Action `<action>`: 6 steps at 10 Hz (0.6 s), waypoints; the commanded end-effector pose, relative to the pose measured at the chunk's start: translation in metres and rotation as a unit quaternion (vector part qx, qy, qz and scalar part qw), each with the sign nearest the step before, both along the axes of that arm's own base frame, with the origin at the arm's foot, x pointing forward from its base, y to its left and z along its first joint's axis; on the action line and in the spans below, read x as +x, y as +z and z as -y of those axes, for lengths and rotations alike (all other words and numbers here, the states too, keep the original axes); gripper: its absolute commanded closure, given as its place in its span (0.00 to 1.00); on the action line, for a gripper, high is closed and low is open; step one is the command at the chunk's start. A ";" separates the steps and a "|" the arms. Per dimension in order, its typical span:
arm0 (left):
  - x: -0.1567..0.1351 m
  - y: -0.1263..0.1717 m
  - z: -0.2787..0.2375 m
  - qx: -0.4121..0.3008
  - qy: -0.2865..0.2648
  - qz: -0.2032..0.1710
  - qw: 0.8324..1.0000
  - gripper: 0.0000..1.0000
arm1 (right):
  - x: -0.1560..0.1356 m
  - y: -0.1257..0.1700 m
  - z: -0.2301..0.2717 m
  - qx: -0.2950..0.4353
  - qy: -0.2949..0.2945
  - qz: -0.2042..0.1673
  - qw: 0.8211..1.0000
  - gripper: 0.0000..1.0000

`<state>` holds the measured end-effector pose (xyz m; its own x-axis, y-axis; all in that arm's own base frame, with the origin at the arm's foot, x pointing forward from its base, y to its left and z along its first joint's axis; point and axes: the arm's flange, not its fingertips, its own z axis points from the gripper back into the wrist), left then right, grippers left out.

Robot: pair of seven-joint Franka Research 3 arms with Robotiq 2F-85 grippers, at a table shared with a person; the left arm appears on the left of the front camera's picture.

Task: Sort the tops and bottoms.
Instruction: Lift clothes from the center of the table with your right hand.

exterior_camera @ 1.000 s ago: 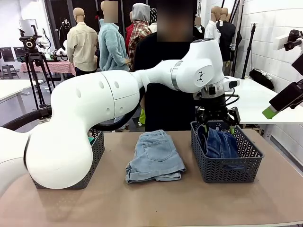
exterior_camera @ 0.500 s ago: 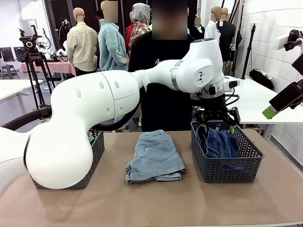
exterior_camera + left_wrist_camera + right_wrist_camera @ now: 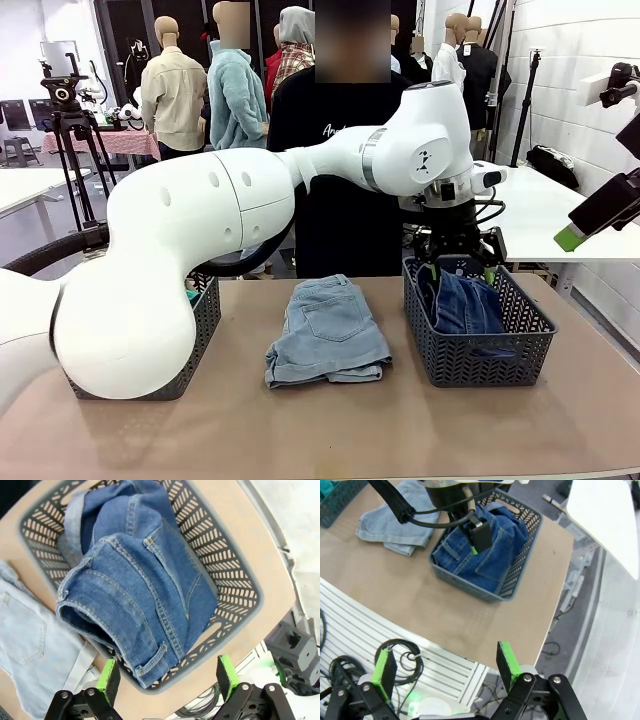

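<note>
A dark blue pair of denim shorts (image 3: 466, 305) (image 3: 135, 580) (image 3: 487, 550), one of the bottoms, lies bunched in the grey basket (image 3: 530, 325) (image 3: 240, 575) (image 3: 517, 577) on the right. My left gripper (image 3: 462, 268) (image 3: 166, 677) hangs open just above it, holding nothing. A light faded pair (image 3: 328, 330) (image 3: 30, 645) (image 3: 395, 520) lies flat mid-table. Of the tops, a sliver of teal-green cloth (image 3: 190, 294) peeks from the left basket (image 3: 207, 320) behind my left arm. My right gripper (image 3: 590, 165) (image 3: 445, 667) is open and empty, high off the table's right front corner.
A person in a black T-shirt (image 3: 340, 180) stands at the far side behind the left arm. The left arm's big white links (image 3: 200, 240) span the table from left to right. A white table (image 3: 540, 215) lies beyond the right basket.
The person behind the table has shifted slightly. Both arms and the clothes stay where they were.
</note>
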<state>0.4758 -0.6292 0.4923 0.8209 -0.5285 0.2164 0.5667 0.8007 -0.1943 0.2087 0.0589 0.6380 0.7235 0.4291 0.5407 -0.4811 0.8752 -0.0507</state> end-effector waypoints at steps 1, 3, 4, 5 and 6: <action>-0.018 0.035 -0.020 0.038 -0.002 0.041 0.998 0.00 | 0.003 0.001 -0.001 0.001 0.004 0.000 1.000 0.00; -0.036 0.075 -0.055 0.066 0.044 0.088 0.993 0.00 | 0.003 0.001 -0.001 0.001 0.004 0.000 1.000 0.00; -0.037 0.084 -0.075 0.079 0.054 0.090 0.991 0.00 | 0.003 0.001 -0.001 0.001 0.004 0.000 1.000 0.00; -0.039 0.092 -0.097 0.064 0.042 0.082 0.994 0.00 | 0.003 0.001 -0.001 0.001 0.004 0.000 1.000 0.00; -0.041 0.095 -0.125 0.076 0.077 0.084 0.991 0.00 | 0.003 0.001 -0.001 0.001 0.004 0.000 1.000 0.00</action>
